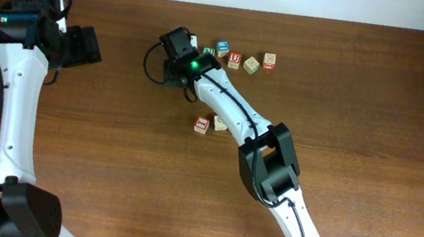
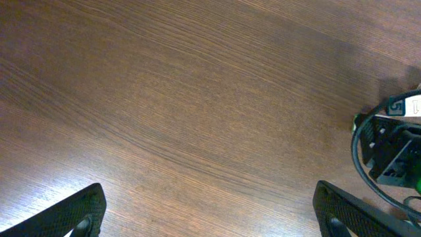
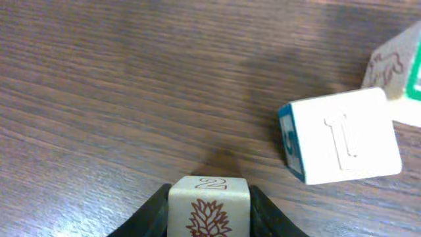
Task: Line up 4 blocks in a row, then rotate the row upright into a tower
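I'm pinching the pale block (image 3: 209, 214) in the right gripper (image 3: 209, 197), its 2 facing up and tree face toward the wrist camera; left gripper (image 2: 210, 207) is gaping wide.

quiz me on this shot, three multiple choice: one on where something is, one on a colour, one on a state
1. Where is the block marked 2?
A on top of another block
B between the fingers of the right claw
C lying alone, far from both arms

2. What colour is the visible side face of the T block?
A yellow
B black
C blue

3. How is the left claw?
A wide open, nothing between its fingers
B shut on a block
C shut on a cable

Answers: 1 B, the right wrist view shows it gripped at both sides. 2 C, the face left of the T is blue. 3 A, its tips stand far apart over bare table.
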